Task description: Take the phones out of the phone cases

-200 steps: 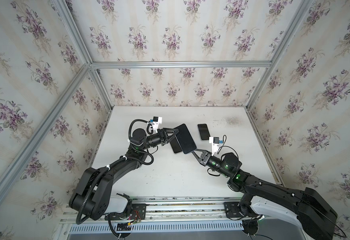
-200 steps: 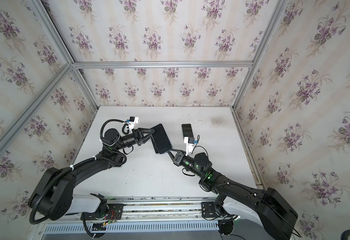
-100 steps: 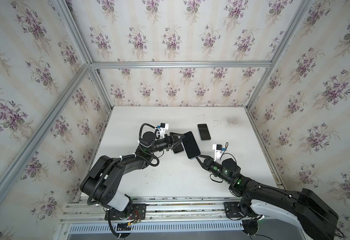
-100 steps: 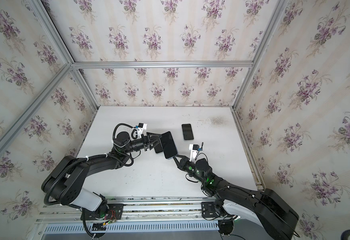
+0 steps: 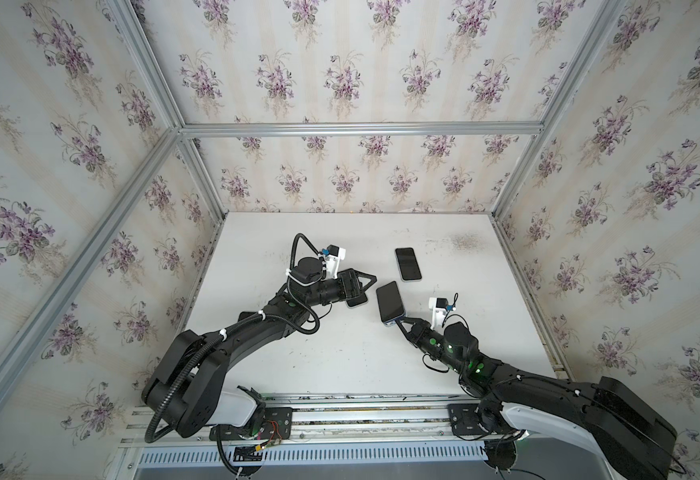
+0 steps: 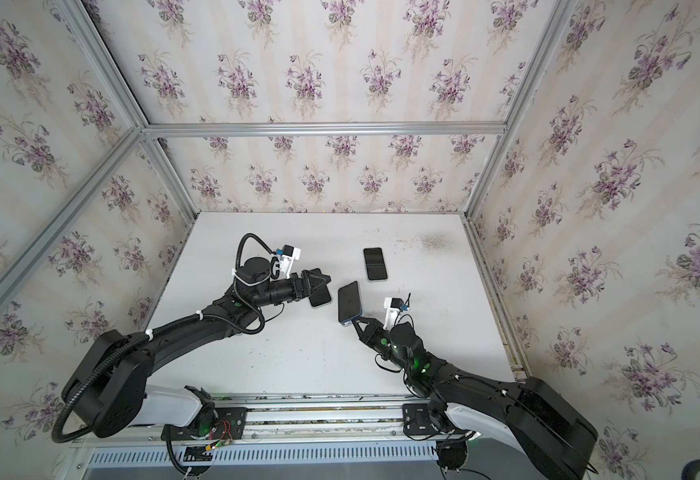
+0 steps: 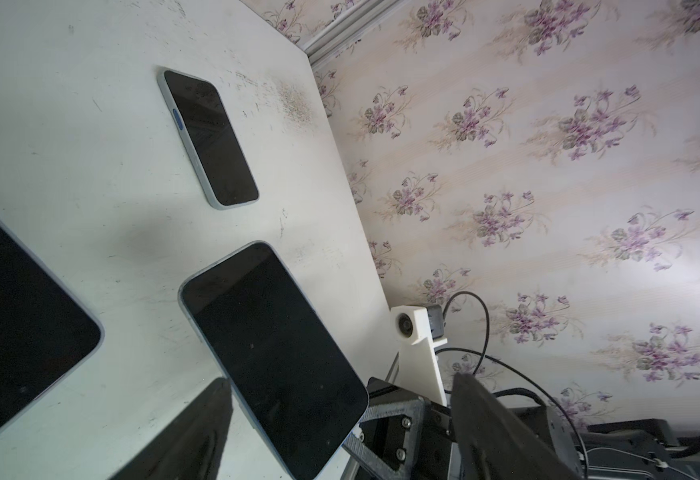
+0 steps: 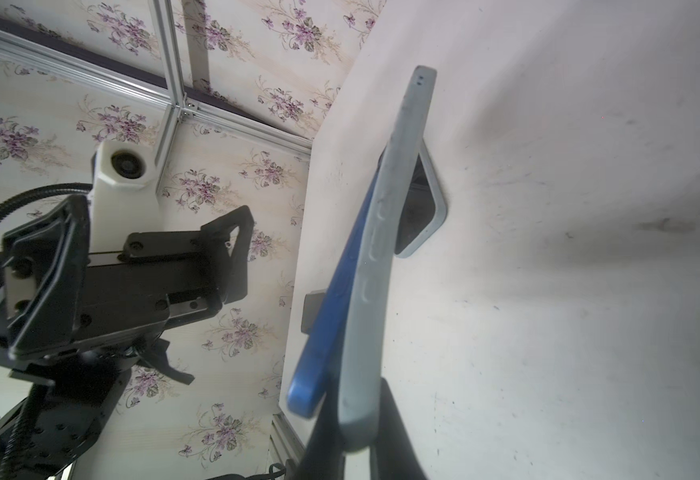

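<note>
A dark-screened phone in a grey-blue phone case [image 5: 389,301] [image 6: 349,302] is held tilted above the white table [image 5: 340,365]. My right gripper [image 5: 400,321] [image 8: 356,432] is shut on the case's near corner. In the right wrist view the blue phone [image 8: 331,324] stands peeled away from the grey case [image 8: 385,257] at that corner. My left gripper [image 5: 365,282] [image 7: 340,379] is open and empty, a short gap to the left of the held phone [image 7: 273,357].
A second phone [image 5: 356,300] [image 7: 15,332] lies flat under the left gripper. A third phone [image 5: 407,264] [image 7: 211,137] lies further back. Flowered walls close in the table on three sides.
The left gripper has opened, let go of the phone and moved lower. The right gripper has carried the phone a little right and nearer the front.
</note>
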`<action>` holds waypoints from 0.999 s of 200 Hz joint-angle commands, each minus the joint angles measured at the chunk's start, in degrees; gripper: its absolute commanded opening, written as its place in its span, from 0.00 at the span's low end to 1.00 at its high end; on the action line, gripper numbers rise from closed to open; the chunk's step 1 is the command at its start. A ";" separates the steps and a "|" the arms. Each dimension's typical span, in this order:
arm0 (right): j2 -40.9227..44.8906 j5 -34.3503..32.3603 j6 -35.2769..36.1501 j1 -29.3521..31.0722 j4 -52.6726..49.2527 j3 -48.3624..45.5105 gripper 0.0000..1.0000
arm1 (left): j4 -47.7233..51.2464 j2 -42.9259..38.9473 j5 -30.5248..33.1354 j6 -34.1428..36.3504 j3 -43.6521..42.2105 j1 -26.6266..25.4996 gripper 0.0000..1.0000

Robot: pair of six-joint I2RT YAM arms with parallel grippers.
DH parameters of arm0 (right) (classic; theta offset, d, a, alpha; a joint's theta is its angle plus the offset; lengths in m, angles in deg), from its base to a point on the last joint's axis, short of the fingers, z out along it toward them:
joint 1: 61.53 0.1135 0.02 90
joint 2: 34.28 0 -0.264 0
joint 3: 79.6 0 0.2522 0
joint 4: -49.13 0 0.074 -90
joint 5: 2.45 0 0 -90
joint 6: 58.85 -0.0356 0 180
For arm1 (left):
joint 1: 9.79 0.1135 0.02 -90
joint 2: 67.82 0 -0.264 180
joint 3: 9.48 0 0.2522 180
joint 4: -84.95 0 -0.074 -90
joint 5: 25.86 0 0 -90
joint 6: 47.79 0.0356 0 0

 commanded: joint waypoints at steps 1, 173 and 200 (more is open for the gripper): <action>0.27 -1.39 -0.66 0.00 3.81 -0.43 0.00 | 8.80 -0.27 3.81 9.68 2.50 -1.86 0.84; 6.70 -2.29 -2.27 -0.07 -2.96 -2.93 0.00 | 35.40 6.31 23.32 46.61 16.33 -23.29 0.78; 6.79 -2.05 -2.37 -0.06 -2.96 -2.92 0.00 | 36.11 8.92 26.12 46.78 18.20 -24.05 0.76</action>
